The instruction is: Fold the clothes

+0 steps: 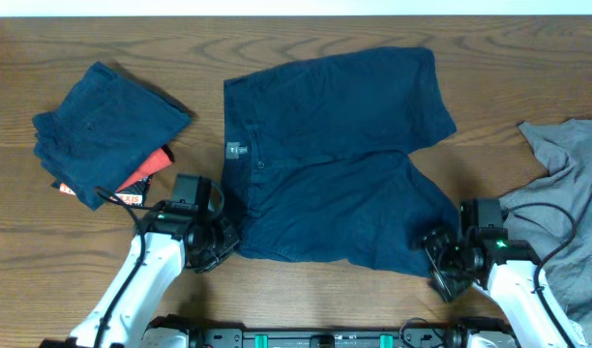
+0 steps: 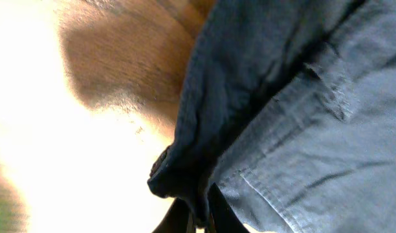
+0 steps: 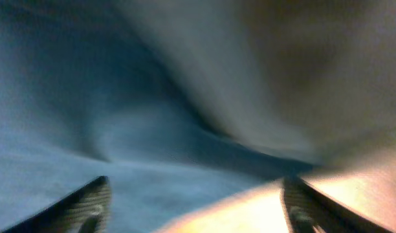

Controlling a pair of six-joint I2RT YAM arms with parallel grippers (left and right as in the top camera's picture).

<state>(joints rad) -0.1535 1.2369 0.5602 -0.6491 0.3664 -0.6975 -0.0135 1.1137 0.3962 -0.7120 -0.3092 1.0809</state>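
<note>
Navy shorts (image 1: 335, 164) lay spread flat in the middle of the counter (image 1: 132, 39). I saw the left fingers (image 1: 223, 242) pinched together on their near waistband corner. The right fingers (image 3: 88, 207) stood apart at the near leg hem, blue cloth between them. A folded navy pair (image 1: 107, 121) sat far left, and a grey garment (image 1: 567, 184) lay crumpled on the right.

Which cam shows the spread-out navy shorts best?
Overhead: the spread navy shorts show whole, waistband and both legs lying flat. Left wrist gives only a close-up of one edge with seams. Right wrist gives only a blurred blue patch of cloth.
</note>
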